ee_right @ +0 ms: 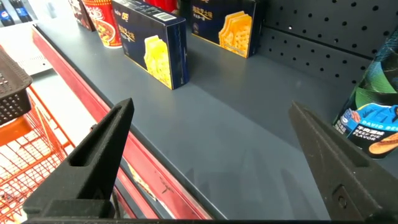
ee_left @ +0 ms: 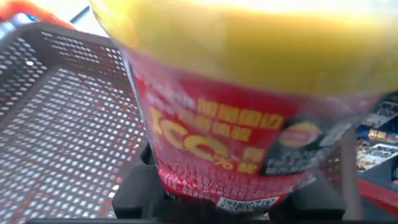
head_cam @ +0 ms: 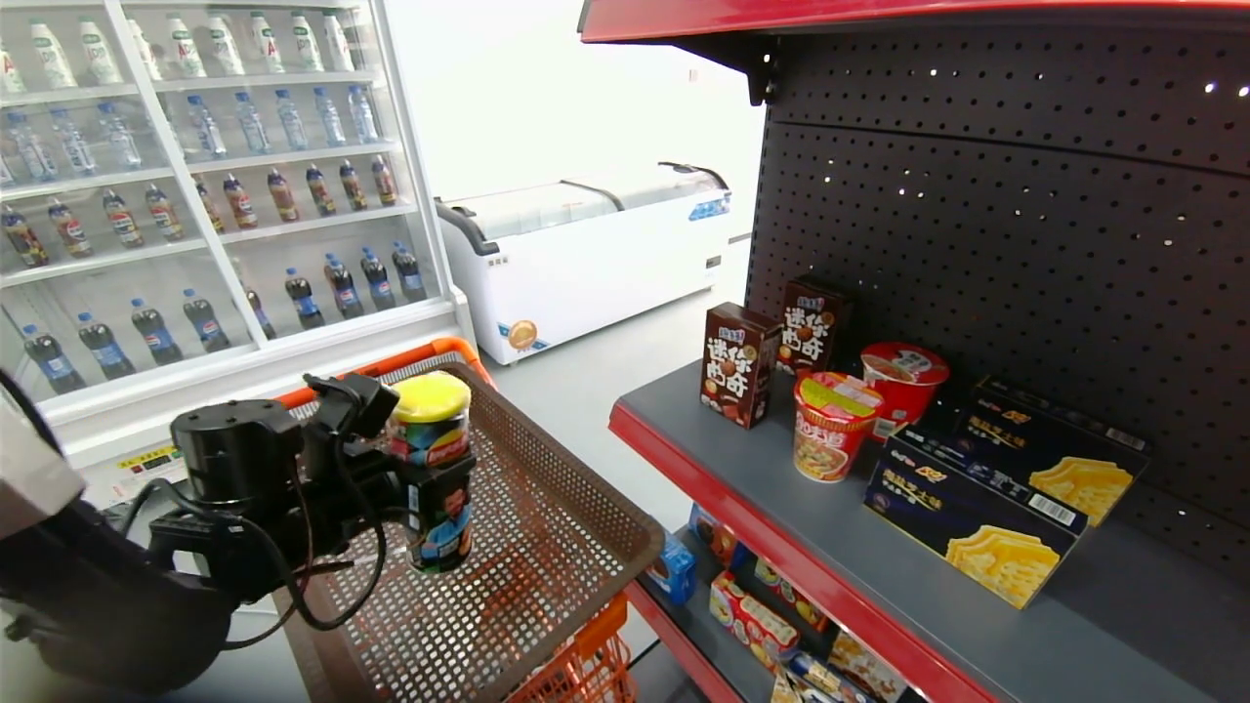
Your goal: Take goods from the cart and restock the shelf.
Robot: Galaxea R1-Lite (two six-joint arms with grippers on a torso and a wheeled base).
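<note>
My left gripper [head_cam: 415,478] is shut on a tall canister [head_cam: 435,469] with a yellow lid, held upright above the brown mesh basket of the cart [head_cam: 547,547]. The canister [ee_left: 249,124] shows close up with its yellow lid and red label. My right gripper [ee_right: 211,162] is open over the grey shelf board [ee_right: 236,137], nothing between its fingers. On the shelf [head_cam: 781,488] stand two brown snack boxes [head_cam: 739,363], two noodle cups [head_cam: 830,425] and two dark blue boxes [head_cam: 977,513].
A blue-green can [ee_right: 373,106] stands on the shelf beside my right gripper. Dark blue boxes [ee_right: 152,46] sit farther along. The pegboard back [head_cam: 1025,215] rises behind the goods. A drinks cooler [head_cam: 195,195] and a chest freezer [head_cam: 586,254] lie beyond the cart.
</note>
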